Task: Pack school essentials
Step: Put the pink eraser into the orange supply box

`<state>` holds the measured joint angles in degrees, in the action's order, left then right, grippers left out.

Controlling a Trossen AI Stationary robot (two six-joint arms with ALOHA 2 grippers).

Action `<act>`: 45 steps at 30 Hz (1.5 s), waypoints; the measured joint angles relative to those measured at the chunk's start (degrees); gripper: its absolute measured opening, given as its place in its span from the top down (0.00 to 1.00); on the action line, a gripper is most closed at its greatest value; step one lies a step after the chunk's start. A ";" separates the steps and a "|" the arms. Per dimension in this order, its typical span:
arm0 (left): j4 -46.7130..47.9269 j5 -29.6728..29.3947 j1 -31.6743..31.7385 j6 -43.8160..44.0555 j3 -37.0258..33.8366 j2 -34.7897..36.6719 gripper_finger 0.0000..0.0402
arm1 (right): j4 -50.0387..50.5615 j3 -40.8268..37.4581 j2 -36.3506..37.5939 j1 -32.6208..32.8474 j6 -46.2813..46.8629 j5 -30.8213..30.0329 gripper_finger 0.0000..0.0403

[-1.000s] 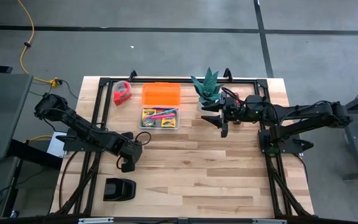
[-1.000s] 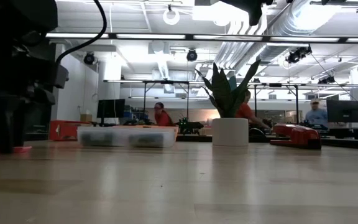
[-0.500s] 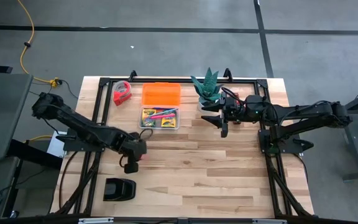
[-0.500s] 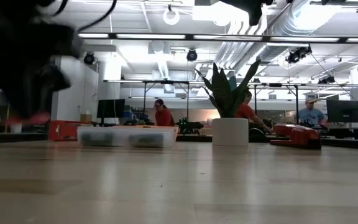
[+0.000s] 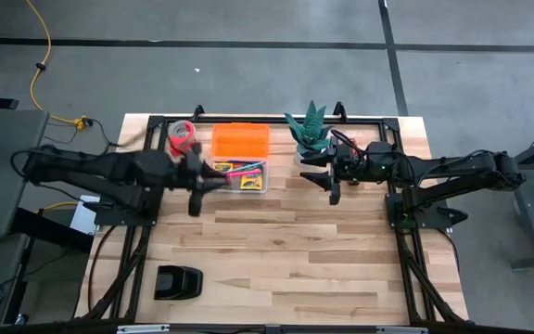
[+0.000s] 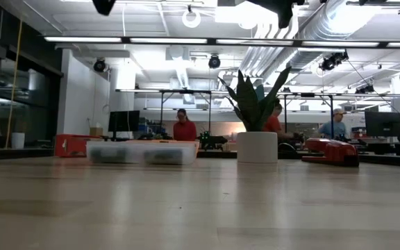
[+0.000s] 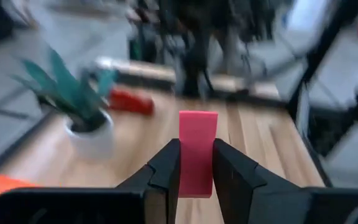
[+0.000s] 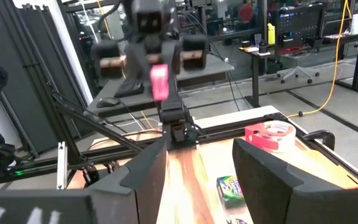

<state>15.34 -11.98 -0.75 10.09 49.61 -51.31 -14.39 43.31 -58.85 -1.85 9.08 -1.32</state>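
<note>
A small pink eraser (image 7: pixel 197 134) is in my left gripper (image 7: pixel 197 163), which is shut on it. In the high view the left gripper (image 5: pixel 209 178) hangs above the table at the left end of a clear box (image 5: pixel 239 176). That box holds yellow-and-green crayon boxes (image 8: pixel 232 186) and thin pens. In the right wrist view the eraser (image 8: pixel 159 81) shows in the left arm's gripper. My right gripper (image 5: pixel 310 170) waits open beside the potted plant (image 5: pixel 309 130), right of the box. My left gripper pinches the pink eraser by its near half (image 7: pixel 197 177), one finger (image 7: pixel 166 168) on each flat side. The fingers lie about level and point toward the table's right. The eraser's free end (image 7: pixel 198 118) sticks out past the fingertips, and it is lifted clear of the table.
An orange lid (image 5: pixel 241 140) lies behind the clear box, and a red tape dispenser (image 5: pixel 182 137) sits left of the lid. A black object (image 5: pixel 178 281) rests near the table's near left corner. Bare wood spreads across the middle and the near side. People are in the room behind.
My left gripper has risen from the table's left side with the pink eraser in it. It has swung toward the far edge and to the right, up to the clear box, leaving the low view. The eraser is now lifted clear of the table.
</note>
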 joint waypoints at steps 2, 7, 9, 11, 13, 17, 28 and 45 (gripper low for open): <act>-2.58 -0.94 1.55 0.03 0.04 1.99 0.82 | -0.28 0.00 0.00 0.00 0.01 0.00 0.56; -6.00 -1.20 3.83 -0.25 -0.21 5.05 0.82 | -0.79 0.00 0.00 0.00 -0.07 0.02 0.56; -7.87 -1.13 3.91 -0.25 -1.33 5.66 0.82 | -0.98 0.00 0.00 0.00 -0.09 0.00 0.56; -9.56 -1.01 3.91 -0.26 -2.17 5.58 0.82 | -0.98 0.00 0.00 0.00 -0.09 0.01 0.56; -9.45 -0.81 3.91 -0.26 -2.47 5.57 0.82 | -0.98 0.00 0.00 0.00 -0.09 0.02 0.56; -9.61 -0.82 3.88 -0.26 -2.45 5.55 0.82 | -0.98 0.00 0.00 0.00 -0.10 0.02 0.56; -7.34 -8.86 7.98 -0.20 -0.76 -2.29 0.82 | -0.96 0.00 0.00 0.00 -0.13 0.02 0.56; 18.79 10.24 22.55 -1.46 10.23 -38.85 0.82 | -0.87 0.00 0.00 0.00 0.02 0.01 0.56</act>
<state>34.13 -1.74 21.80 8.62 59.83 -90.16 -15.27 43.31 -58.85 -1.85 9.10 -1.31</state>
